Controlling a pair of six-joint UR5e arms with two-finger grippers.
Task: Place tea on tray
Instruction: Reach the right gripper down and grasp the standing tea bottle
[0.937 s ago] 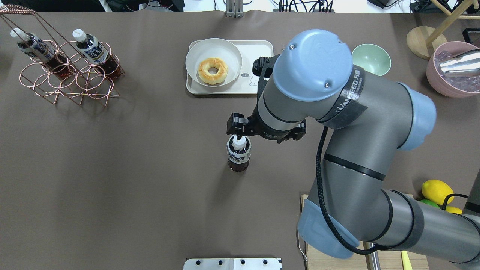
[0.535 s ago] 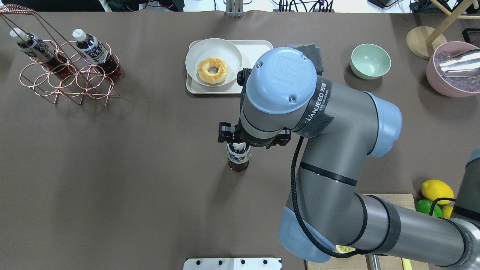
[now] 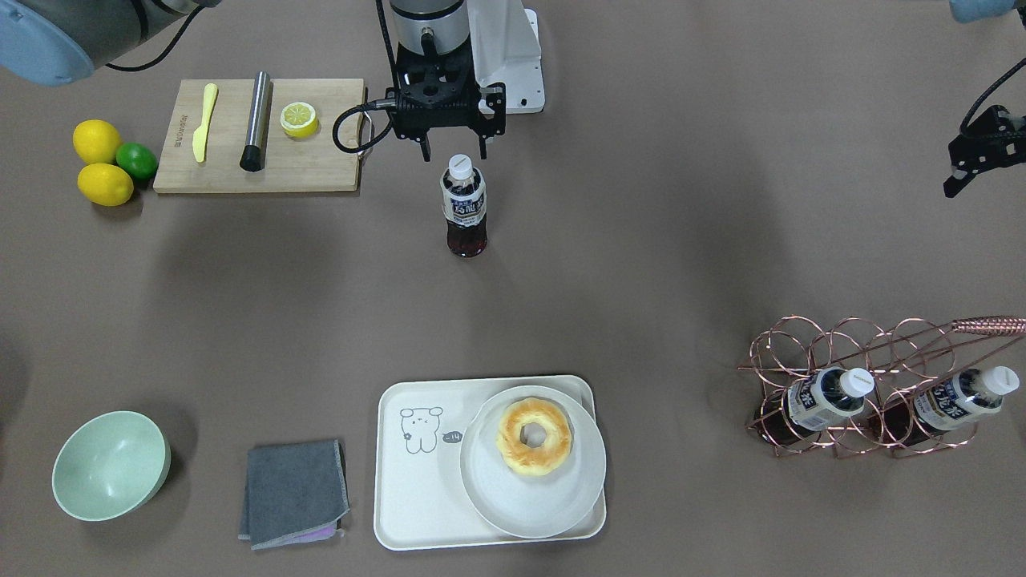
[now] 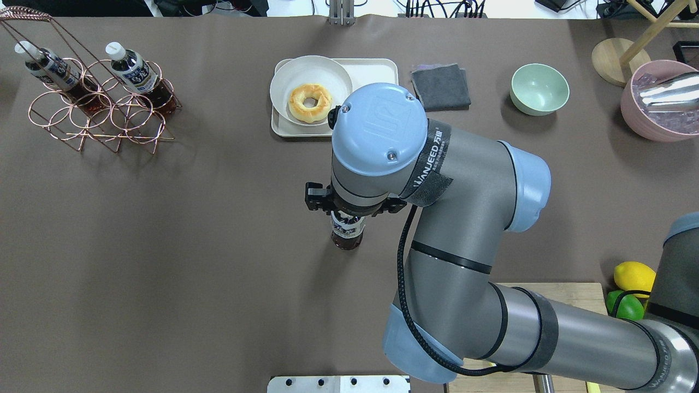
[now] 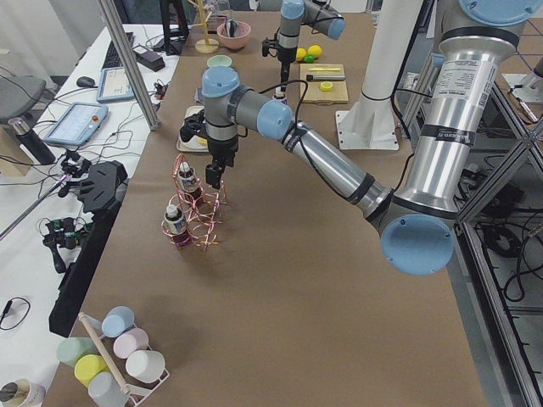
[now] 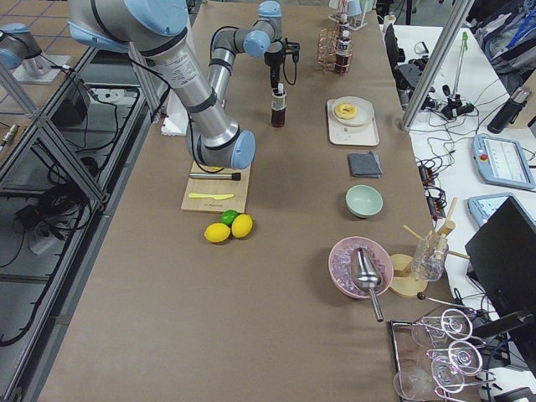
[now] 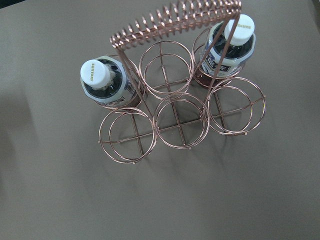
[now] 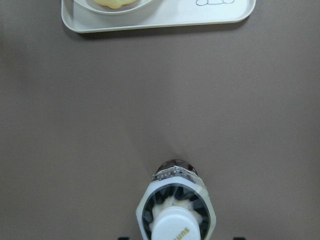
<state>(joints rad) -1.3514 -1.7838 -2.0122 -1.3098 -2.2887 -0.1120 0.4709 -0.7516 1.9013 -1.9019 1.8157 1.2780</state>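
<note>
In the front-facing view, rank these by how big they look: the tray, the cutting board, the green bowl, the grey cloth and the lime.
1. tray
2. cutting board
3. green bowl and grey cloth: they look about alike, so I won't rank one over the other
4. lime

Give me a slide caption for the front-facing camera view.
Right gripper open over the upright tea; the tray, with a doughnut on a plate, sits apart.
</note>
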